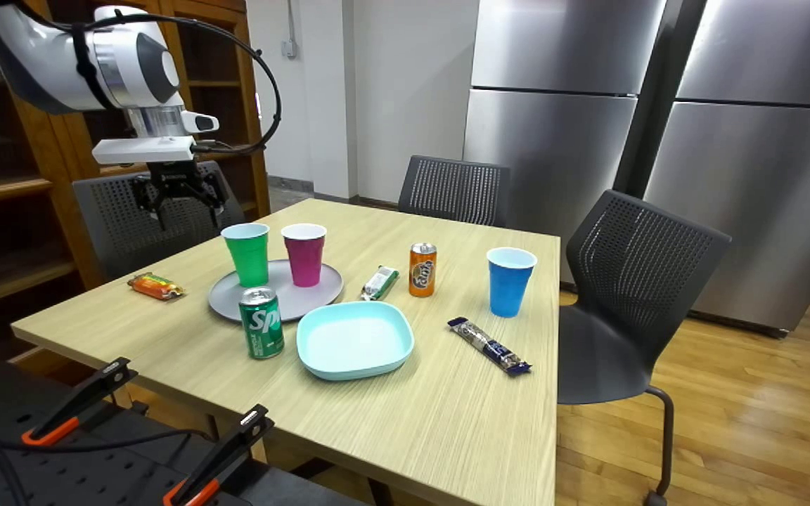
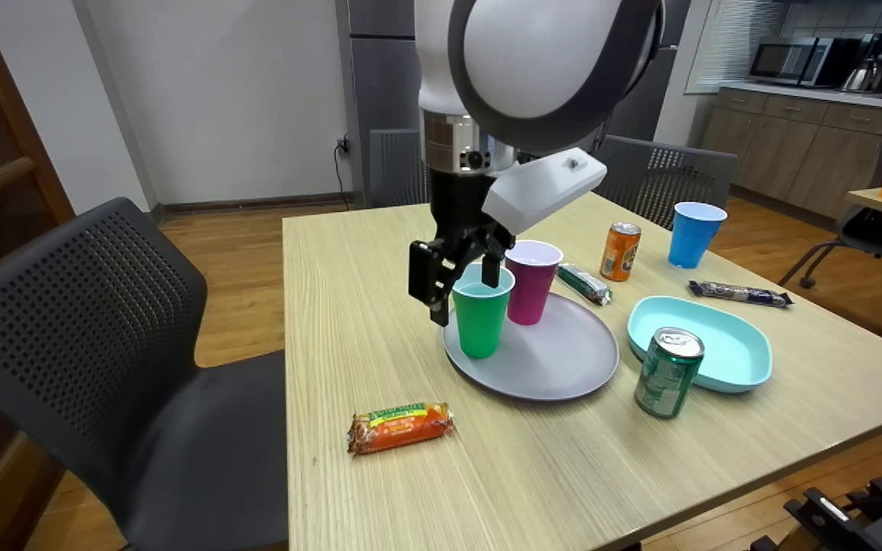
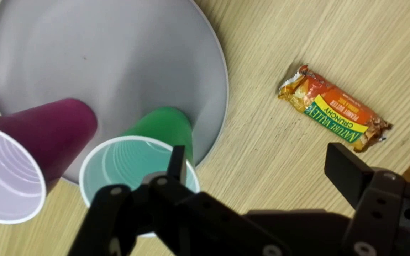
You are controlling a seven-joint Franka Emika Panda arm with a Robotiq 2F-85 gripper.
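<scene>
Gripper near the green cup

We see its jaws wide apart and empty. The green cup stands on the plate, beside the purple cup. Whether gripper and green cup touch, we cannot tell.

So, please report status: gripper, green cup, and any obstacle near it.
Gripper open, empty, near green cup. Cup upright on gray plate. Purple cup close beside, may obstruct.

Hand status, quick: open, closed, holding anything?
Hand: open, fingers spread wide, holding nothing; the green cup is nearest.
</scene>
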